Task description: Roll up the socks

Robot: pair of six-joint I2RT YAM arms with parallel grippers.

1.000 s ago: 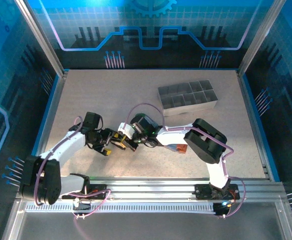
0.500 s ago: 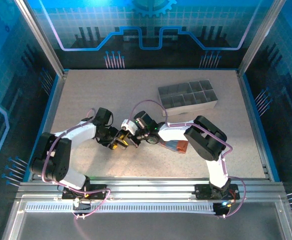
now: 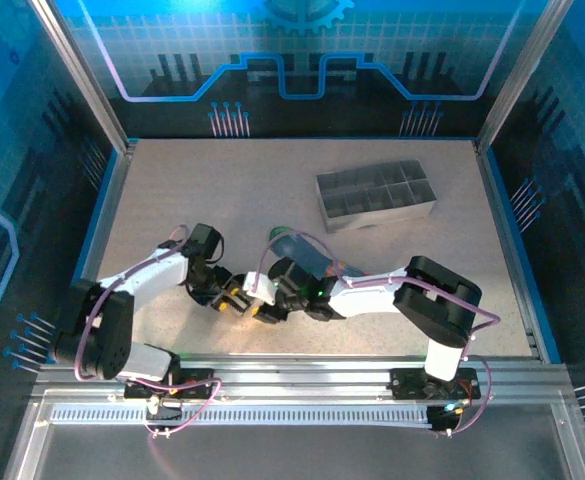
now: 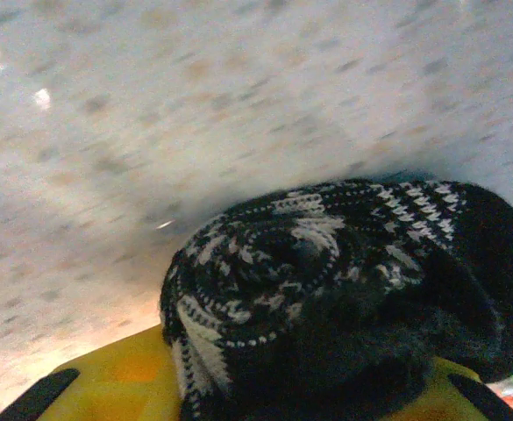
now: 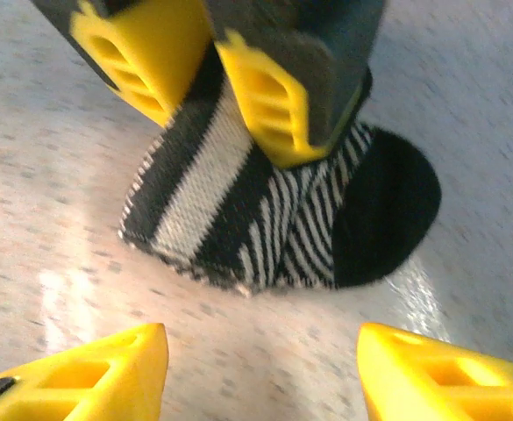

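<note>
Working on our speckled beige table [image 3: 222,200] inside blue-panelled walls [image 3: 302,60]; our left gripper [image 5: 225,136] pinches the rolled black sock [image 4: 326,289]; our right gripper [image 5: 260,346] gapes wide, holding nothing.

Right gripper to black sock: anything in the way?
Nothing lies on the table between the open right gripper and the black sock. But the left gripper clamps the sock from above, so its fingers crowd the top.

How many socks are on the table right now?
2. The black striped sock, rolled, is pinched in the left gripper; the blue-grey sock lies just beyond the right arm, partly hidden by it.
</note>
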